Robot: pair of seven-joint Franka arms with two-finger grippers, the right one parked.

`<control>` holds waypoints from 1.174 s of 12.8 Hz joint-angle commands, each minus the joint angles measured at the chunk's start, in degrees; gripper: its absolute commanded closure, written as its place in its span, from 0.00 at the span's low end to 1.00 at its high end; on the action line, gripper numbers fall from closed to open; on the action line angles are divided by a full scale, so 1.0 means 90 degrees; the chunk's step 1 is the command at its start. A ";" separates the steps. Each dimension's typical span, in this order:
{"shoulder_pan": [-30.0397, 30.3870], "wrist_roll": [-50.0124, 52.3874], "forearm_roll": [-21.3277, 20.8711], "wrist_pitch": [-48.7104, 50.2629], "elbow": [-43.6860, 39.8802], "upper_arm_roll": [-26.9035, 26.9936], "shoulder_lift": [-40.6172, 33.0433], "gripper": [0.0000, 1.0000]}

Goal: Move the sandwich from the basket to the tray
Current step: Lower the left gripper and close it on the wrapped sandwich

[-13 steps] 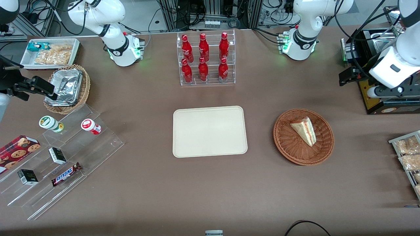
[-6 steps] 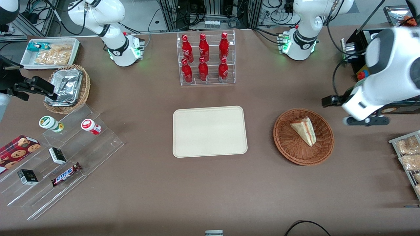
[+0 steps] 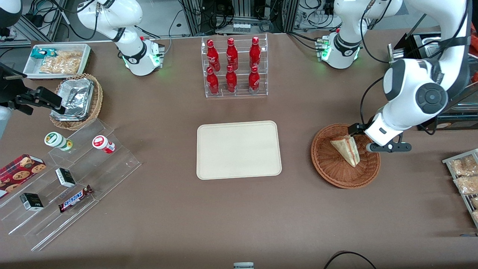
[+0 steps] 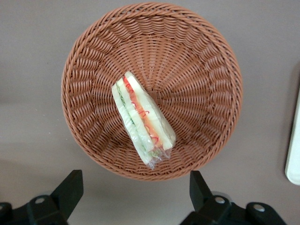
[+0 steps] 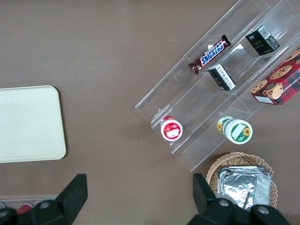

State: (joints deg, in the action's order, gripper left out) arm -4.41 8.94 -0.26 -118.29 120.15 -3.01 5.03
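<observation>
My pincer [image 4: 133, 194] hangs spread wide above the basket [image 3: 330, 168], right of frame centre in the front view, seemingly clear of the sandwich [image 3: 345, 149] lying inside; the tray [image 3: 239, 150] sits mid-frame.

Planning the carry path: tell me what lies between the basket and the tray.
Front view: only bare table between basket and tray. The claw hovers open above the sandwich.

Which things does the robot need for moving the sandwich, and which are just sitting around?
Needed:
- sandwich, lying in the basket
- tray, bare, beside the basket
- gripper, open, above the basket

Just sitting around:
- red bottles in a clear rack
- Snickers bar
- cookie box
- foil containers in a tan basket
</observation>
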 commanded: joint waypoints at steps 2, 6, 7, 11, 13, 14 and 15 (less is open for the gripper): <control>-0.0037 0.1414 -0.0049 -0.0954 0.0789 0.0012 -0.0285 0.00; -0.0164 0.3175 -0.0049 -0.1504 0.0918 0.0012 -0.0023 0.00; -0.0164 0.3621 -0.0040 -0.1601 0.0918 0.0012 0.0075 0.00; -0.0203 0.4358 -0.0040 -0.1983 0.0918 0.0012 0.0582 0.00; -0.0193 0.4358 -0.0049 -0.1993 0.0918 0.0012 0.0729 0.00; -0.0184 0.4368 -0.0040 -0.2012 0.0918 0.0012 0.0807 0.00; -0.0174 0.4387 -0.0039 -0.2061 0.0918 0.0012 0.0895 0.00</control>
State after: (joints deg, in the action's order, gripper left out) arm -5.76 46.88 -0.25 -135.53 128.39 -3.08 12.08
